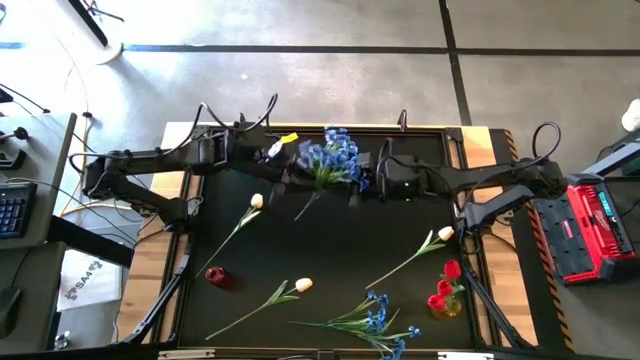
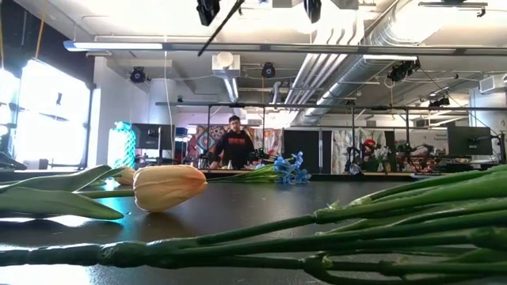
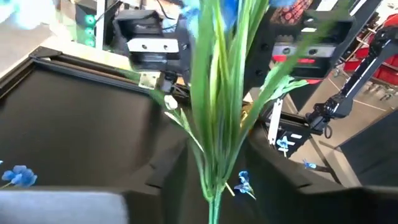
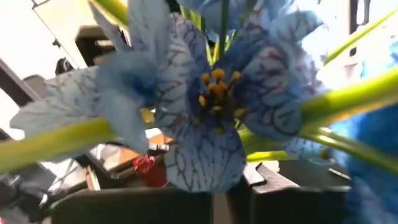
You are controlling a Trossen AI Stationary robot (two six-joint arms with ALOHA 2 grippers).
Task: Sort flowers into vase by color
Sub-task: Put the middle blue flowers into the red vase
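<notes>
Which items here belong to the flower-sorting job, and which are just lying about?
Part of the job:
- blue spray held up between both grippers
- blue spray on the table
- three cream tulips
- red tulips in a small vase
- small red vase

Lying about:
- red case beside the table
- keyboard

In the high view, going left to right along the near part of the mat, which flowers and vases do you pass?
Red vase → cream tulip → blue spray lying flat → red tulips in the yellow vase.

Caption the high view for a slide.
Both arms meet at the black table's far edge around a spray of small blue blossoms; cream tulips, more blue sprays and red flowers lie scattered below.
</notes>
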